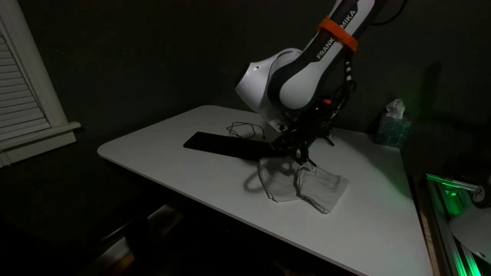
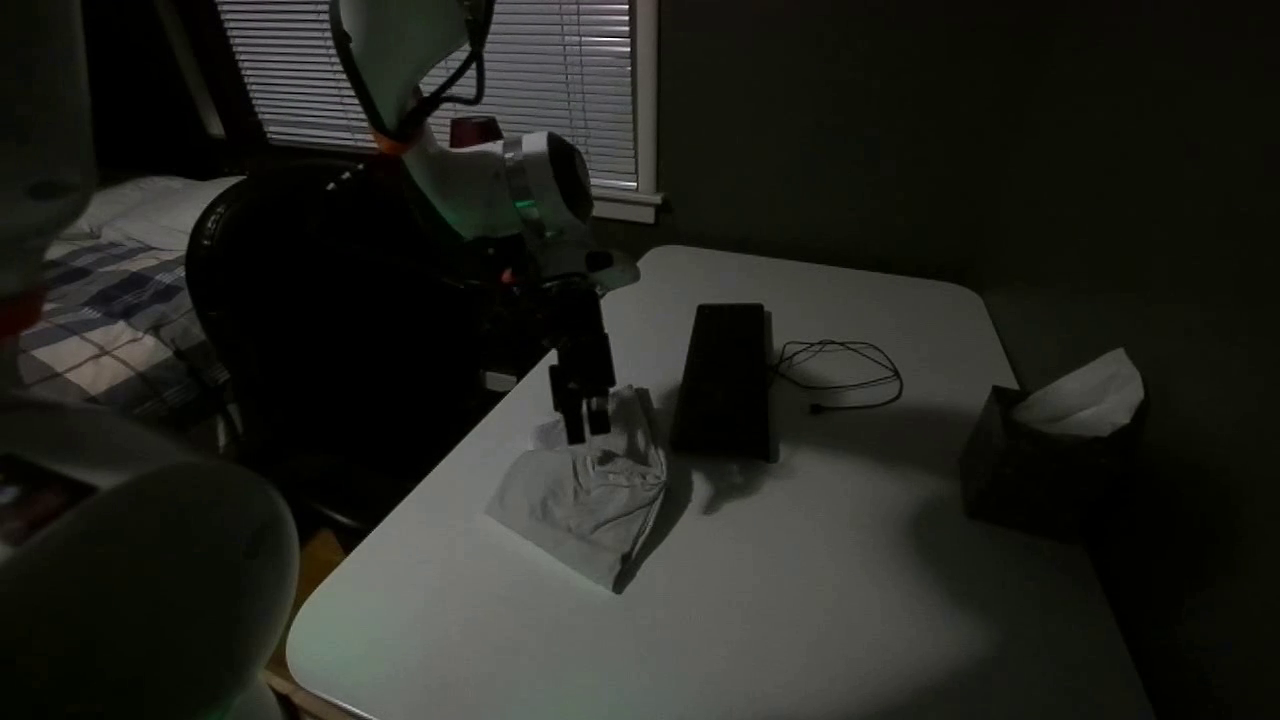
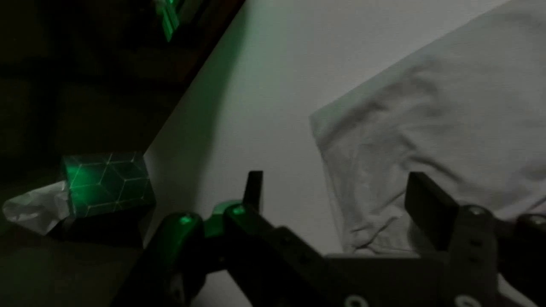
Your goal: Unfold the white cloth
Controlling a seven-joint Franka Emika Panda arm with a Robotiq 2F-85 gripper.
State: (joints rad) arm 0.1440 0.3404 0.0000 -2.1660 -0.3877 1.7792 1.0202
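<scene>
Because the cloth (image 1: 320, 188) lies layered on the tabletop (image 1: 215, 184) below the end effector (image 1: 320, 152) in an exterior view, a pinch might catch several folds and drag the lot; in an exterior view the bar (image 2: 722, 385) sits near it, so a wide pull could snag; in the wrist view the fingers (image 3: 431, 209) stand wide apart, one past the cloth's edge, so closing too high could miss
</scene>
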